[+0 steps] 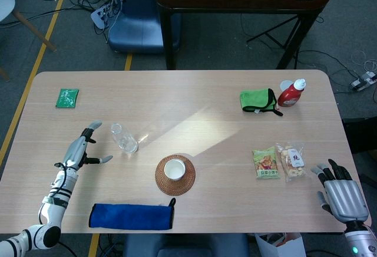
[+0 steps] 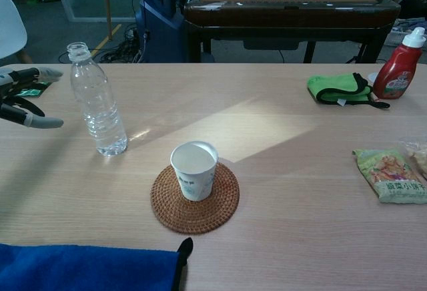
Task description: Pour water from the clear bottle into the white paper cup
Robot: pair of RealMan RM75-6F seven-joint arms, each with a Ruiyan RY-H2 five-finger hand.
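Observation:
The clear bottle (image 1: 123, 139) (image 2: 97, 101) stands upright and uncapped on the table, left of centre. A white paper cup (image 1: 174, 169) (image 2: 194, 169) sits on a round woven coaster (image 1: 175, 175) (image 2: 194, 197) to the bottle's right and nearer to me. My left hand (image 1: 82, 149) (image 2: 23, 97) hovers just left of the bottle with fingers spread, a small gap away, holding nothing. My right hand (image 1: 341, 195) rests at the table's near right corner, fingers spread, far from both objects.
A folded blue cloth (image 1: 131, 216) (image 2: 87, 269) lies along the near edge. Snack packets (image 1: 278, 162) (image 2: 391, 173) lie at the right, a green cloth (image 1: 258, 100) (image 2: 339, 87) and red sauce bottle (image 1: 292, 92) (image 2: 399, 65) at the far right, a green sachet (image 1: 67, 97) at the far left.

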